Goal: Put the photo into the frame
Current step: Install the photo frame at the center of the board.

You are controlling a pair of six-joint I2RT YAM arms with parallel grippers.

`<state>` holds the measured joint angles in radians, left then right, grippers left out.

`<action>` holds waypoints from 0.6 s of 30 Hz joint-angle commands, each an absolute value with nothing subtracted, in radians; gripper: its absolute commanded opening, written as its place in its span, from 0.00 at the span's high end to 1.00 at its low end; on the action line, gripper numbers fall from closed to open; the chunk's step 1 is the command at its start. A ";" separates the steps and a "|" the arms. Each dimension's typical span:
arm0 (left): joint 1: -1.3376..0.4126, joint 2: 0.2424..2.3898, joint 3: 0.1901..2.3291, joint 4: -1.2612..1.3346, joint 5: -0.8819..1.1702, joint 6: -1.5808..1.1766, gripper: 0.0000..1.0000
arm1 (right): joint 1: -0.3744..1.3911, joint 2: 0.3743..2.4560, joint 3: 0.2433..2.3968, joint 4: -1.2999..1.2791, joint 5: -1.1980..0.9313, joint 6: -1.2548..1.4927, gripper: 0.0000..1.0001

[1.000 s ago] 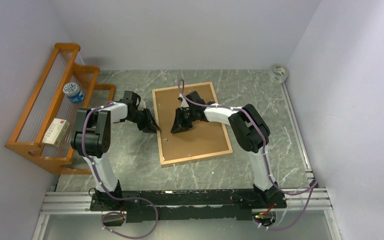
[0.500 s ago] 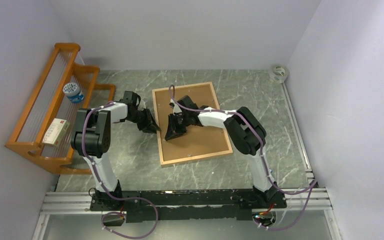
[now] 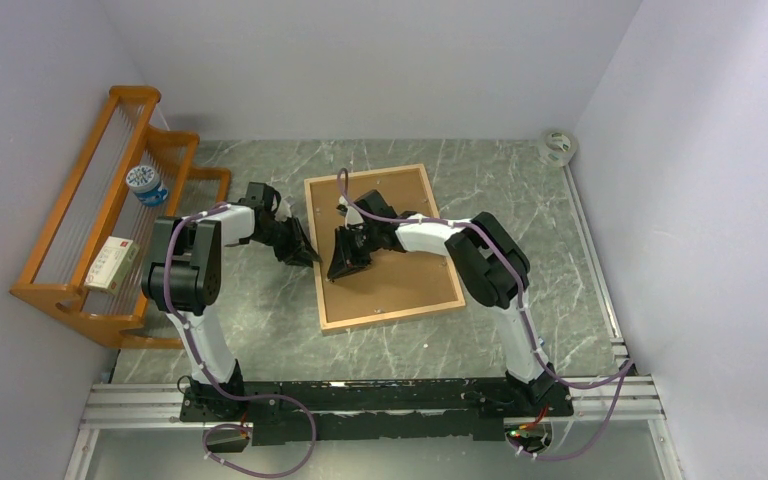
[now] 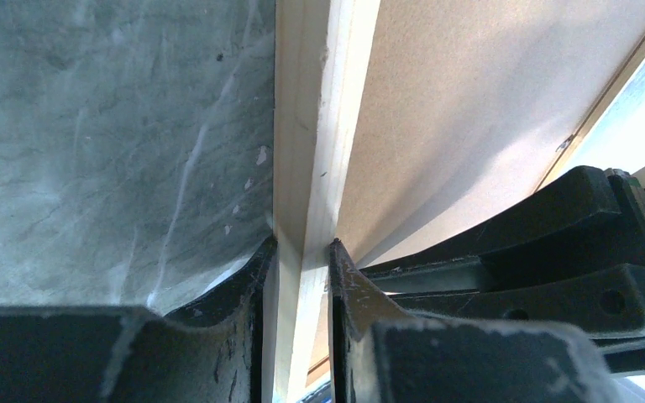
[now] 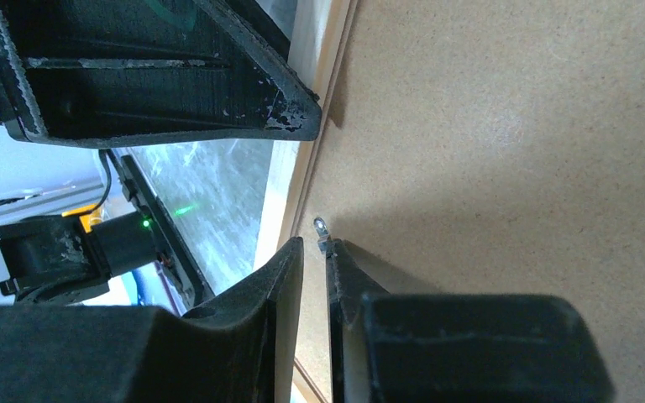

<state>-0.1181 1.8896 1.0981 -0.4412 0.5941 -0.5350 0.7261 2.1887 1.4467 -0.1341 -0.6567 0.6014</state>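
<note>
Top external view shows the frame (image 3: 390, 313) lying face down on the grey marbled table (image 3: 530, 210), its brown backing board (image 3: 405, 285) seated inside the light-wood rails. The left gripper (image 3: 305, 255) sits at the frame's left rail, and the left wrist view shows its two fingers (image 4: 252, 277) clamped on either side of that rail, touching the wood. The right gripper (image 3: 343, 268) is over the backing board just inside the same rail, close to the left one. In the right wrist view its fingers (image 5: 290, 269) stand only a narrow slit apart, their tips at a small metal tab (image 5: 318, 224) on the board's edge; I cannot tell whether they pinch it. At the table's left side an orange wooden rack (image 3: 70, 300) holds a blue-and-white tub (image 3: 146, 185) and a small box (image 3: 111, 263). A roll of tape (image 3: 558, 147) lies in the far right corner.
</note>
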 commanded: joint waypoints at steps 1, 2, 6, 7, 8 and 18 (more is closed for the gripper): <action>-0.131 1.930 1.083 -0.482 0.635 -0.534 0.97 | 0.760 2.246 1.430 -0.078 -0.690 0.587 0.80; -0.132 1.931 1.083 -0.481 0.638 -0.535 0.97 | 0.762 2.250 1.430 -0.075 -0.695 0.589 0.80; -0.131 1.936 1.085 -0.479 0.642 -0.542 0.97 | 0.771 2.259 1.430 -0.079 -0.706 0.588 0.80; -0.131 1.937 1.086 -0.479 0.642 -0.544 0.97 | 0.774 2.260 1.428 -0.081 -0.709 0.586 0.81; -0.131 1.939 1.086 -0.477 0.643 -0.546 0.97 | 0.775 2.260 1.425 -0.078 -0.712 0.586 0.81; -0.131 1.942 1.068 -0.449 0.660 -0.587 0.98 | 0.806 2.262 1.415 -0.053 -0.746 0.608 0.84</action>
